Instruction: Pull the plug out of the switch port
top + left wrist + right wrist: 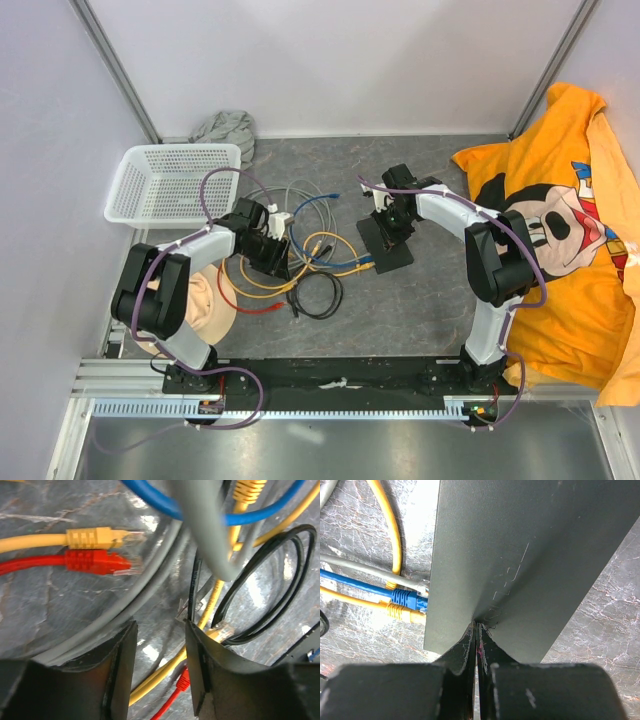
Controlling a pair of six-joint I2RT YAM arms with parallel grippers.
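Three plugs (402, 599) in switch (520, 555); closed right gripper (476, 627) touching top.

On the grey marbled table (420, 310) in front of me lie a white basket (170, 182), a crumpled grey cloth (225, 127), an orange shirt (565, 260), a beige object (207, 302), the black switch (396, 256) and a tangle of coloured cables (300, 262).

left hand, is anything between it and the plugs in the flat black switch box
Yes. A loose tangle of grey, yellow, blue and black cables lies between the left hand and the plugs seated in the flat black switch box.
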